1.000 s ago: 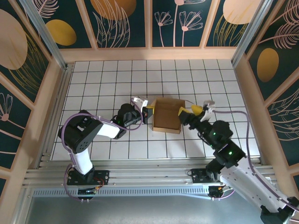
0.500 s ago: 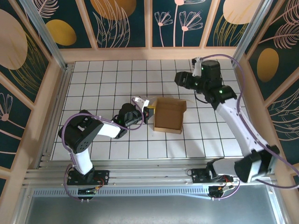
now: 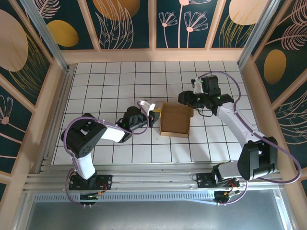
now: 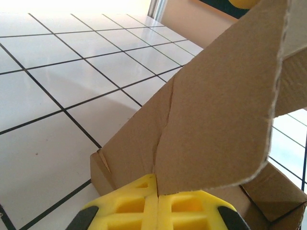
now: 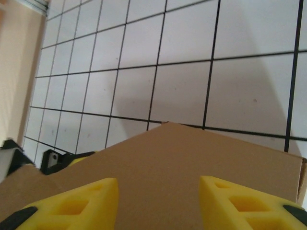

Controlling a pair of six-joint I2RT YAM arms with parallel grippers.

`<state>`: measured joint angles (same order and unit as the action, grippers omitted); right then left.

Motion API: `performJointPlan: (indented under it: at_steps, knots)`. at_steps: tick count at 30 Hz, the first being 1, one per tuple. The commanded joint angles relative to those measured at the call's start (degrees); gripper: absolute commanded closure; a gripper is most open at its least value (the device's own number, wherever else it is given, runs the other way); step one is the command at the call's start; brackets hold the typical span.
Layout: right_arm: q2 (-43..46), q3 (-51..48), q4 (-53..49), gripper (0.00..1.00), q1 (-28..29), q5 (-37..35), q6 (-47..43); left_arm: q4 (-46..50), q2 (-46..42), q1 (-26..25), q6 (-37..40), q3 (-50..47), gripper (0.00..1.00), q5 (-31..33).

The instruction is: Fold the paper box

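I am working the paper box [image 3: 175, 120] from both sides. It is sitting on the white tiled table [image 3: 120, 81], about mid-depth and a little right of centre, between my two arms.

My left gripper [image 3: 152, 115] is at the box's left side. In the left wrist view its yellow pads are pressing together on the lower edge of a flap [image 4: 216, 120], so I am pinching that flap, which is rising at a slant above the box wall.

My right gripper [image 3: 187, 99] is reaching in at the far right corner. In the right wrist view its fingers [image 5: 72, 206] are standing wide apart, holding nothing, with a flat cardboard panel [image 5: 182, 163] lying between and beneath them.

I am judging the job as well along but unfinished. The sheet is already standing as a squarish body with its walls up. The flap I am pinching is not lying flat, though, and a gap into the box is showing beside it. Bringing the lid down and tucking the flap appears to be what is left.
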<state>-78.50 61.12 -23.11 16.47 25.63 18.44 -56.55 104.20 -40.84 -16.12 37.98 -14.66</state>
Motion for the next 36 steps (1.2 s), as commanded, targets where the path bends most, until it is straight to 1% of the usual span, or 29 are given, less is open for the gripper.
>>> performJointPlan:
  at_steps: [1, 10, 13, 16, 18, 20, 22, 26, 32, 36]
  knots:
    - [0.4, -2.4, 3.5, 0.52, -0.4, 1.0, 0.8, 7.7, 2.1, -1.0, 1.0, -2.1, 1.00, -1.4]
    - [-0.7, -3.6, 5.0, 0.52, -0.5, 0.6, 1.7, 7.9, 2.0, -1.1, -0.1, -0.5, 1.00, -5.8]
    - [-0.9, -3.4, 5.1, 0.52, -0.4, 0.4, 1.7, 8.2, 1.2, -1.0, -2.0, 0.6, 1.00, -7.9]
    - [-1.1, -3.4, 5.4, 0.52, -0.4, 0.5, 1.9, 5.6, 2.3, -1.2, -4.3, 0.8, 1.00, -10.0]
    - [-1.4, -3.5, 5.5, 0.53, -0.4, 0.5, 1.9, 6.7, 3.3, -1.5, -4.5, 2.0, 1.00, -9.8]
    - [-1.3, -4.2, 6.1, 0.59, -0.4, 0.6, 2.2, 8.7, 3.8, -1.8, -4.2, 3.4, 1.00, -9.6]
    - [-1.1, -5.0, 6.7, 0.62, -0.5, 1.0, 2.3, 11.0, 4.2, -2.1, -4.2, 5.1, 1.00, -9.9]
    - [-0.1, -7.2, 8.5, 0.63, -0.4, 0.8, 2.6, 15.9, 5.6, -3.5, -3.6, 8.2, 1.00, -9.3]
    - [1.3, -11.7, 12.2, 0.64, -0.3, 1.0, 2.6, 19.9, 6.1, -5.8, -2.1, 11.0, 1.00, -7.6]
    - [1.6, -12.0, 12.8, 0.63, -0.4, 0.1, 1.4, 22.4, 5.3, -6.7, -0.6, 12.1, 1.00, -3.4]
